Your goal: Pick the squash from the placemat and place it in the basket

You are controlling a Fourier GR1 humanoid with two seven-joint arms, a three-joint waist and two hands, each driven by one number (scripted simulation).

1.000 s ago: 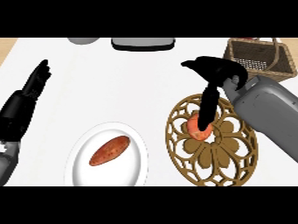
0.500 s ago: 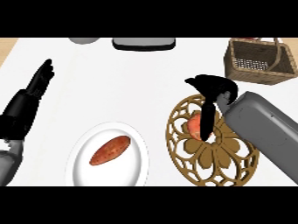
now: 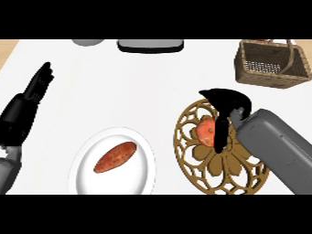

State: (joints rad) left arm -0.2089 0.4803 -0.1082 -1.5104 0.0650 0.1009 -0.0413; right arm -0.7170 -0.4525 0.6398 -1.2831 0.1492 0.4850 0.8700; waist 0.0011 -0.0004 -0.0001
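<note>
Right hand (image 3: 224,106) sits over the upper part of the placemat (image 3: 216,176), fingers (image 3: 220,137) pointing left above the squash and only the thumb pointing down beside it; it is not gripping it yet. The grey right forearm (image 3: 280,148) runs in from the lower right and covers the placemat's right side.

Squash: orange-red, lying on the placemat's upper half, partly hidden behind the thumb.

Placemat: round, brown, openwork flower pattern, right of centre on the white counter (image 3: 151,73).

Basket (image 3: 273,66): woven, with a handle, at the upper right, well apart from the placemat and the hand.

White plate (image 3: 84,176) just left of the placemat, with a reddish-brown sweet potato (image 3: 115,156) lying on it.

Left hand (image 3: 30,98) rests at the left edge, fingers straight and pointing up the counter, holding nothing.

Far edge: a grey tray-like object (image 3: 150,45) and a pale rounded object (image 3: 88,42), both cut off by the view.
</note>
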